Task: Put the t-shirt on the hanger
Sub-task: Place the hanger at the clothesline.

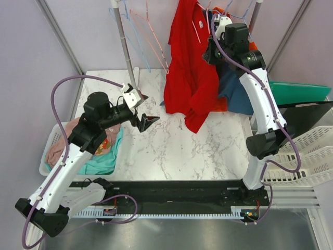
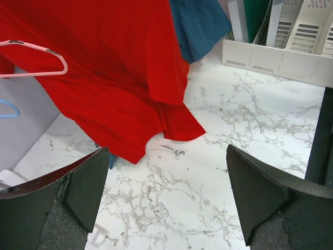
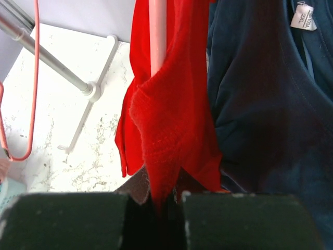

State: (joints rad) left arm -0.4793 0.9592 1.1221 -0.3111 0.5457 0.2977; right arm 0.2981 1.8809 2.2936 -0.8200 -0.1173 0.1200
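Right tool pinches the hanging t-shirt; left tool gapes wide.

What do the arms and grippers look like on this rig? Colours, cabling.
Left arm and right arm: white link shells, black joint housings, a lilac cable looping along each. Left gripper: white mount, black wedge-shaped fingers. Right gripper: dark, blocky fingers.

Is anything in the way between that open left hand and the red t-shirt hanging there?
Nothing visible. Between the left hand and the red t-shirt there is only bare marble table, where the shirt's hem reaches down. A pink hanger hangs off to one side, not across the path.
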